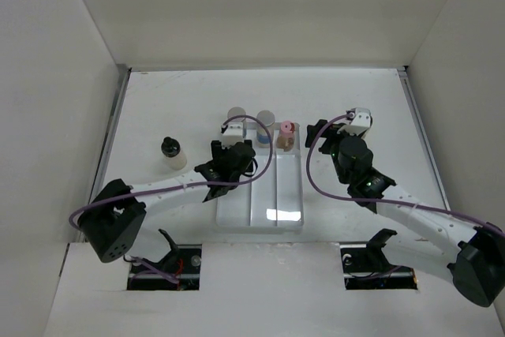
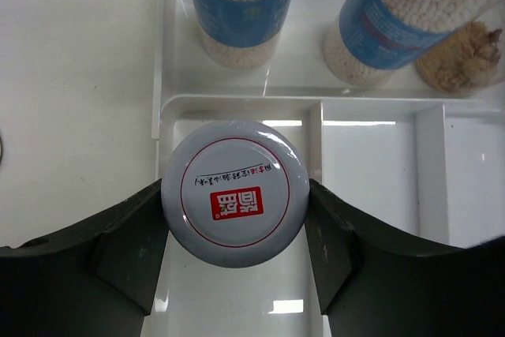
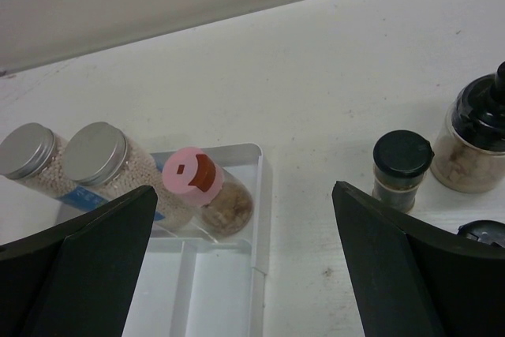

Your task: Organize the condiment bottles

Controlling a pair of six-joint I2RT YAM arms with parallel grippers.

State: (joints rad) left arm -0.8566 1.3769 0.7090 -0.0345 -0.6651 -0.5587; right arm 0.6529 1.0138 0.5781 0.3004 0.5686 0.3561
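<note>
My left gripper (image 2: 235, 234) is partly open around a white-lidded jar (image 2: 235, 192) with a red label on its lid, over the left compartment of the white divided tray (image 2: 379, 187). In the top view this gripper (image 1: 234, 157) covers the jar. Two grey-lidded, blue-labelled jars (image 1: 237, 117) (image 1: 265, 119) and a pink-capped bottle (image 1: 286, 134) stand in the tray's back section. A black-capped bottle (image 1: 171, 154) stands left of the tray. My right gripper (image 3: 245, 266) is open and empty, right of the tray; it also shows in the top view (image 1: 322, 136). Two black-capped bottles (image 3: 402, 167) (image 3: 478, 136) stand to its right.
The tray's middle and right long compartments (image 1: 286, 191) hold nothing. White walls enclose the table on the left, back and right. Another black cap (image 3: 485, 232) shows at the lower right edge of the right wrist view.
</note>
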